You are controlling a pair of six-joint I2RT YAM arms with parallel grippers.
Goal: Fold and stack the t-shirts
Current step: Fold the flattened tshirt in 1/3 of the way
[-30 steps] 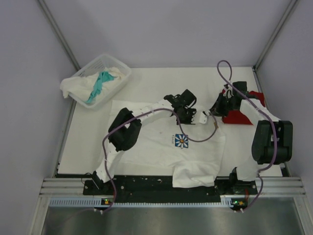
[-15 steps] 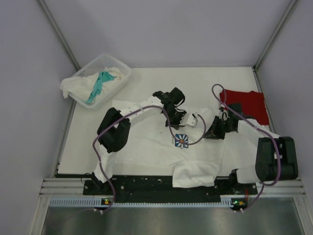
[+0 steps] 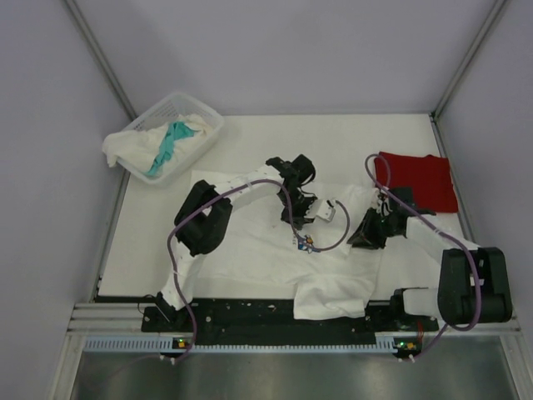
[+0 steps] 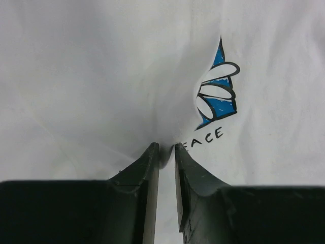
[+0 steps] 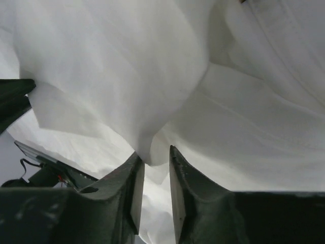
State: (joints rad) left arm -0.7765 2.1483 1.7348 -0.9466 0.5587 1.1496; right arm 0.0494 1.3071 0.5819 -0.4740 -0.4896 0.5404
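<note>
Left gripper point(image 4: 166, 148), right gripper point(image 5: 156, 155) — both slightly open at one white t-shirt point(image 3: 250, 260).

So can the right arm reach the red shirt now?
Probably not yet: the right gripper is only slightly open, at the white t-shirt. The red shirt lies just beyond it, so the way looks free.

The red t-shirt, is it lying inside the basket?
No, the red t-shirt lies flat on the table at the far right, well apart from the basket.

White-black arms point(image 3: 246, 185), purple cables point(image 3: 172, 246), black fingers point(image 4: 137, 203)
</note>
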